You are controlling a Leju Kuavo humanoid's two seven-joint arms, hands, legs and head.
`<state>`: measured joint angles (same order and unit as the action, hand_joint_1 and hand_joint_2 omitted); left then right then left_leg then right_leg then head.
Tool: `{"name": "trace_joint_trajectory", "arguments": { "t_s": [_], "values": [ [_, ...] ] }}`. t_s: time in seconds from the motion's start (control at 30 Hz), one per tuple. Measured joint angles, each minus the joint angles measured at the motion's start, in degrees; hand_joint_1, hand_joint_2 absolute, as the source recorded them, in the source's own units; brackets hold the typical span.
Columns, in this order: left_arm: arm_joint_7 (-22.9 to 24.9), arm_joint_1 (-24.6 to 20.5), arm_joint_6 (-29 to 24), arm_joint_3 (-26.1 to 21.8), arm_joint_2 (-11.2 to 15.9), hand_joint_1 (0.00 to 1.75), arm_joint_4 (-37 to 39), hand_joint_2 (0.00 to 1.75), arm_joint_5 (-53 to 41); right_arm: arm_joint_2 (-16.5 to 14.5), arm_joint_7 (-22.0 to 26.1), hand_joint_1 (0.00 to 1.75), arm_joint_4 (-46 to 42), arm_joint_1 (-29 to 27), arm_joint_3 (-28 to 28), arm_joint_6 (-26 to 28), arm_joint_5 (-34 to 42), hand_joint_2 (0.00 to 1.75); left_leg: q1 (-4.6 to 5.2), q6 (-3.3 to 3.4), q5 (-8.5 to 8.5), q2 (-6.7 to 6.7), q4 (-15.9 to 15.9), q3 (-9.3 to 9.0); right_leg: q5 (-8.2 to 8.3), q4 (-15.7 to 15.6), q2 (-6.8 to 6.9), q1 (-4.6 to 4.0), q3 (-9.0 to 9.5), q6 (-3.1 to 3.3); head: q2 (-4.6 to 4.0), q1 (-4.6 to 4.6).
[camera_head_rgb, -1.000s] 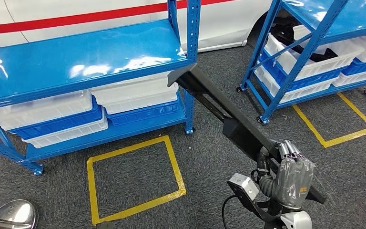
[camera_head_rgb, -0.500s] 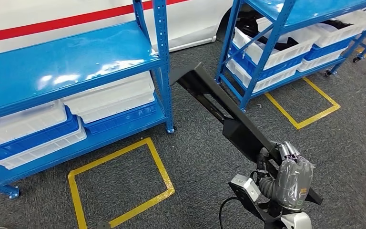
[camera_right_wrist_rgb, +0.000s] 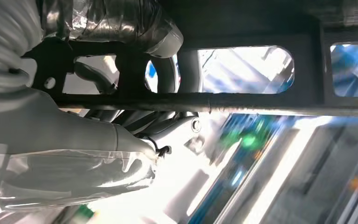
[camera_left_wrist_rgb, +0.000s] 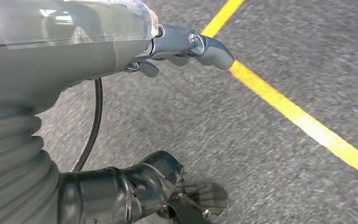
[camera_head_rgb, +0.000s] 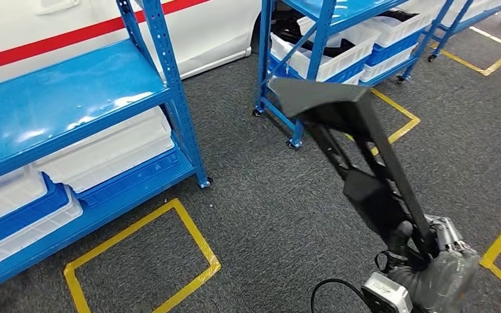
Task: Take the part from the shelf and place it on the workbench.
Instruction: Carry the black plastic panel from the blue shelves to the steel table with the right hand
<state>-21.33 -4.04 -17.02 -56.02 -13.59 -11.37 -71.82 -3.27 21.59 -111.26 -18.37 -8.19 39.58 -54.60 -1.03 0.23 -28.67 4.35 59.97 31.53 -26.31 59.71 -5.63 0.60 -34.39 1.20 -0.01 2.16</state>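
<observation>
- Plainly, the whole head view has swung since a second ago: the near blue shelf (camera_head_rgb: 59,98) has slid toward the left edge and the far blue shelf (camera_head_rgb: 339,32) with its white bins (camera_head_rgb: 329,55) has come toward the middle. That is the camera turning with the body, not the racks moving.
- The grey floor (camera_head_rgb: 261,195) with its yellow tape squares (camera_head_rgb: 137,261) takes up most of the head view, and no tabletop is in sight, so I judge the robot to be mid-turn away from the shelves, with the carry to the workbench hardly begun.
- The part (camera_head_rgb: 359,143), a long black bracket with cut-out windows, is off the shelf and in the air, reaching up and forward from the lower right; against the earlier pictures it still leans the same way but stands steeper.
- The right robot hand (camera_head_rgb: 440,277) grips the part at its lower end; the right wrist view shows grey fingers (camera_right_wrist_rgb: 135,28) wrapped round the black frame (camera_right_wrist_rgb: 242,100).
- The left robot hand (camera_left_wrist_rgb: 135,112) hangs over the floor beside a yellow line (camera_left_wrist_rgb: 289,112), holding nothing, its thumb and fingers apart.
- With so long a part swinging out ahead, I judge the shelf uprights to be the hazard during the turn.
</observation>
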Motion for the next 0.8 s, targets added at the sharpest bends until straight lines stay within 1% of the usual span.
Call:
{"name": "trace_joint_trajectory", "arguments": {
  "t_s": [0.03,0.07,0.1,0.13,0.17,0.2,0.23,0.27,0.3,0.33,0.37,0.4,0.43,0.47,0.5,0.53,0.57,0.6,0.63,0.67,0.7,0.73,0.77,0.8],
  "values": [
    [-0.09,-0.06,-0.04,-0.11,0.01,0.0,0.0,1.75,0.12,-0.69,0.28,1.75,-0.44,-0.56,0.7,0.15,0.23,1.75,0.02,0.1,0.01,0.88,-1.23,-0.48,0.08,0.1,-0.72,0.11,-0.29,-0.36,0.01,0.0],
    [-0.15,-0.11,-0.08,-0.21,0.0,0.0,0.0,1.75,0.21,-1.28,0.41,1.75,-0.77,-1.12,1.27,0.27,0.3,1.75,0.09,0.16,-0.13,0.85,-1.56,-0.68,0.24,0.12,-1.45,0.22,-0.56,-0.82,0.01,0.0],
    [-0.18,-0.19,-0.11,-0.25,-0.06,0.0,0.0,1.75,0.25,-1.72,0.43,1.75,-1.03,-1.65,1.78,0.33,0.33,1.75,0.04,0.35,-0.1,0.2,-1.86,-0.83,0.42,0.03,-2.16,0.34,-0.73,-1.27,0.01,-0.01],
    [-0.19,-0.25,-0.13,-0.26,-0.12,0.0,0.0,1.75,0.25,-2.02,0.4,1.75,-1.22,-2.18,2.26,0.37,0.33,1.75,-0.02,0.63,0.11,-0.51,-2.17,-1.02,0.35,0.19,-1.92,0.31,-0.9,-1.62,0.0,0.02],
    [-0.18,-0.24,-0.13,-0.28,-0.18,0.0,0.0,1.75,0.23,-2.26,0.38,1.75,-1.36,-2.55,2.71,0.39,0.32,1.75,-0.13,0.99,0.36,-1.29,-2.5,-1.2,-0.25,1.04,-0.77,0.23,-1.32,-1.91,0.01,0.11],
    [-0.16,-0.21,-0.14,-0.3,-0.23,0.0,0.0,1.75,0.21,-2.46,0.37,1.75,-1.47,-2.71,3.07,0.4,0.32,1.75,-0.21,1.34,0.55,-2.16,-2.82,-1.32,-1.47,2.92,0.89,0.13,-2.19,-2.12,0.0,0.21],
    [-0.15,-0.16,-0.14,-0.33,-0.24,0.0,0.0,1.75,0.2,-2.61,0.39,1.75,-1.51,-2.8,3.34,0.4,0.31,1.75,-0.08,1.58,0.6,-3.06,-2.9,-1.4,-3.27,5.97,2.88,0.15,-3.59,-2.27,0.01,0.3],
    [-0.14,-0.09,-0.13,-0.4,-0.24,0.0,0.0,1.75,0.2,-2.75,0.4,1.75,-1.53,-2.81,3.56,0.4,0.31,1.75,0.02,1.76,0.57,-3.97,-2.9,-1.39,-5.18,9.62,4.18,0.22,-5.28,-2.45,0.01,0.38],
    [-0.13,-0.02,-0.12,-0.49,-0.23,0.0,0.0,1.75,0.2,-2.86,0.41,1.75,-1.52,-2.87,3.75,0.4,0.32,1.75,0.12,1.83,0.5,-4.9,-2.88,-1.37,-6.59,12.95,4.78,0.35,-6.81,-2.62,0.0,0.38],
    [-0.12,0.01,-0.12,-0.58,-0.23,0.0,0.0,1.75,0.2,-2.92,0.42,1.75,-1.52,-2.98,3.97,0.4,0.34,1.75,0.17,1.83,0.43,-5.78,-2.85,-1.37,-7.1,14.94,5.1,0.49,-7.66,-2.76,0.01,0.38],
    [-0.11,0.0,-0.12,-0.67,-0.24,0.0,0.0,1.75,0.2,-2.97,0.39,1.75,-1.52,-3.07,4.17,0.4,0.38,1.75,0.18,1.78,0.34,-6.58,-2.83,-1.41,-6.52,14.85,5.32,0.61,-7.43,-2.87,0.0,0.38],
    [-0.11,-0.05,-0.12,-0.73,-0.24,0.0,0.0,1.75,0.19,-3.0,0.35,1.75,-1.52,-3.12,4.34,0.4,0.45,1.75,0.18,1.68,0.22,-7.32,-2.81,-1.51,-4.94,12.34,5.69,0.7,-5.9,-2.9,-0.01,0.38],
    [-0.11,-0.1,-0.12,-0.76,-0.25,0.0,0.0,1.75,0.19,-3.03,0.3,1.75,-1.52,-3.14,4.46,0.39,0.52,1.75,0.18,1.5,0.05,-7.97,-2.77,-1.69,-3.08,8.35,6.5,0.73,-3.55,-2.84,0.0,0.39],
    [-0.11,-0.16,-0.12,-0.8,-0.26,0.0,0.0,1.75,0.17,-3.05,0.23,1.75,-1.52,-3.13,4.54,0.39,0.6,1.75,0.29,1.26,-0.14,-8.55,-2.73,-1.86,-1.83,4.47,7.72,0.51,-1.3,-2.59,0.0,0.38],
    [-0.11,-0.2,-0.12,-0.84,-0.26,0.0,0.0,1.75,0.15,-3.09,0.19,1.75,-1.53,-3.14,4.58,0.4,0.68,1.75,0.4,0.98,-0.32,-9.0,-2.66,-2.02,-1.01,1.44,8.64,0.29,0.37,-2.28,0.0,0.38],
    [-0.11,-0.26,-0.12,-0.89,-0.26,0.0,0.0,1.75,0.12,-3.14,0.15,1.75,-1.55,-3.16,4.64,0.41,0.73,1.75,0.51,0.71,-0.47,-9.42,-2.62,-2.16,-0.89,-0.01,9.24,0.03,1.1,-1.97,0.01,0.37],
    [-0.09,-0.31,-0.12,-0.93,-0.27,0.0,0.0,1.75,0.07,-3.18,0.12,1.75,-1.57,-3.21,4.71,0.42,0.77,1.75,0.62,0.42,-0.56,-9.83,-2.63,-2.28,-1.1,-0.27,9.23,-0.23,1.11,-1.66,0.01,0.36],
    [-0.05,-0.37,-0.12,-0.97,-0.29,0.0,0.0,1.75,0.0,-3.22,0.11,1.75,-1.62,-3.34,4.76,0.43,0.79,1.75,0.62,0.13,-0.61,-10.27,-2.66,-2.45,-0.98,-0.37,8.62,-0.27,0.98,-1.4,0.01,0.36],
    [-0.01,-0.42,-0.13,-0.99,-0.32,0.0,0.0,1.75,-0.04,-3.24,0.09,1.75,-1.69,-3.49,4.81,0.44,0.79,1.75,0.53,-0.2,-0.87,-10.27,-2.58,-2.54,-0.87,-0.56,8.1,-0.15,1.0,-1.08,0.01,0.36],
    [0.03,-0.42,-0.13,-1.01,-0.33,0.0,0.0,1.75,-0.09,-3.27,0.07,1.75,-1.78,-3.62,4.84,0.45,0.79,1.75,0.44,-0.49,-1.54,-9.49,-1.95,-2.38,-0.73,-0.8,7.57,-0.01,1.07,-0.71,0.01,0.36],
    [0.06,-0.4,-0.14,-1.02,-0.34,0.0,0.0,1.75,-0.11,-3.3,0.05,1.75,-1.87,-3.7,4.86,0.46,0.79,1.75,0.34,-0.7,-2.8,-8.28,-0.34,-1.77,-0.56,-1.05,7.05,0.18,1.14,-0.3,0.01,0.35],
    [0.08,-0.34,-0.15,-1.04,-0.33,0.0,0.0,1.75,-0.12,-3.36,0.04,1.75,-1.94,-3.73,4.88,0.48,0.79,1.75,0.24,-0.84,-4.59,-6.77,2.46,-0.57,-0.44,-1.22,6.55,0.35,1.22,0.03,0.01,0.34],
    [0.1,-0.25,-0.15,-1.07,-0.33,0.0,0.0,1.75,-0.14,-3.41,0.03,1.75,-1.97,-3.72,4.89,0.48,0.79,1.75,0.23,-0.9,-6.6,-5.61,6.22,1.1,-0.4,-1.24,6.0,0.32,1.19,0.24,0.0,0.34],
    [0.14,-0.14,-0.15,-1.1,-0.33,0.0,0.0,1.75,-0.14,-3.47,0.03,1.75,-1.98,-3.74,4.9,0.48,0.79,1.75,0.22,-0.95,-8.24,-5.08,10.14,2.91,-0.39,-1.2,5.38,0.28,1.15,0.37,-0.01,0.34]
  ]
}}
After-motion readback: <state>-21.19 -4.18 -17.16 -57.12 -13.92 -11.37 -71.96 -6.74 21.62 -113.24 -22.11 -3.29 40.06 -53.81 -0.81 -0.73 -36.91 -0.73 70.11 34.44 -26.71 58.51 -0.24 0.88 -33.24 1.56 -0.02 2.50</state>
